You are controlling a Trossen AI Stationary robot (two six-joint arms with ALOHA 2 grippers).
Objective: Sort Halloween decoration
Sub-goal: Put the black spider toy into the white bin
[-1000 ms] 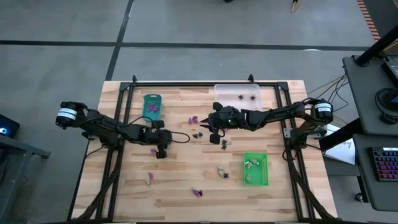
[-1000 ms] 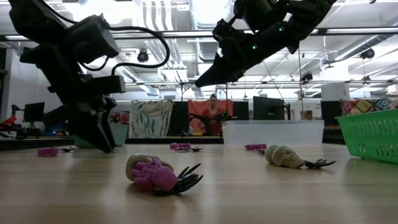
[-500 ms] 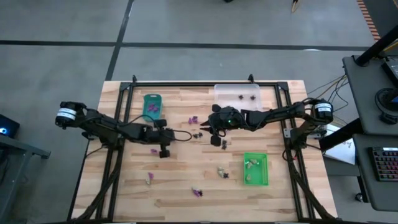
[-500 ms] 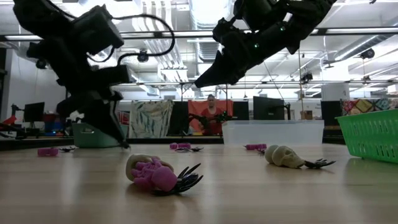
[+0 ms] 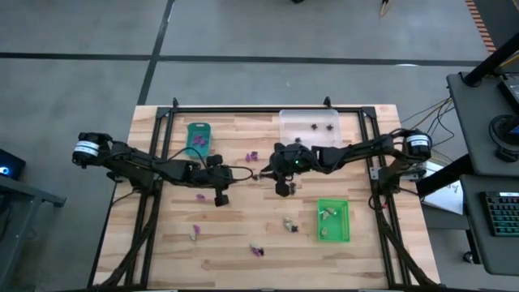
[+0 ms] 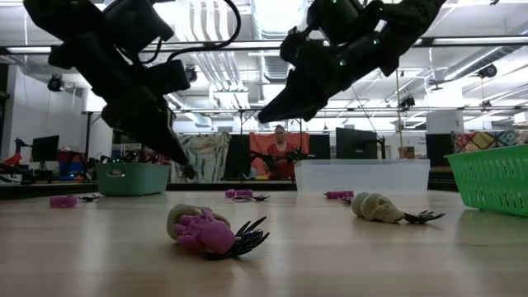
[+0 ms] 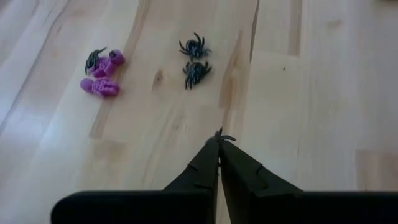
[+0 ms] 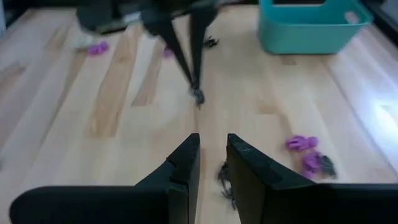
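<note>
Small Halloween decoration pieces lie scattered on the wooden table: two purple ones (image 7: 102, 73) and two black spiders (image 7: 195, 59) ahead of my left gripper, and a purple figure on a black spider (image 6: 210, 233) near the front. My left gripper (image 7: 219, 142) hangs above the table's middle, shut on a tiny black spider (image 8: 198, 95). My right gripper (image 8: 212, 152) faces it from the right, raised, its fingers a narrow gap apart with nothing between them. Another black spider (image 8: 225, 182) lies on the table under it. My left gripper pinches the black spider between the free ends of its two fingers; only a few thin legs (image 7: 225, 137) stick out past the tips. The fingers slant down toward the table's right side. The spider hangs at the tips, lifted clear of the table.
A teal tray (image 5: 199, 136) stands at the far left, a clear tray (image 5: 310, 123) at the far middle, a bright green tray (image 5: 333, 220) at the near right. A pale skull (image 6: 375, 206) and more trinkets (image 5: 194, 234) lie on the near half. A person sits beyond the table.
My left gripper has risen from the table top and gone a little toward the table's right edge, its fingers tipping flatter. The black spider has come up with it, clear of the wood.
</note>
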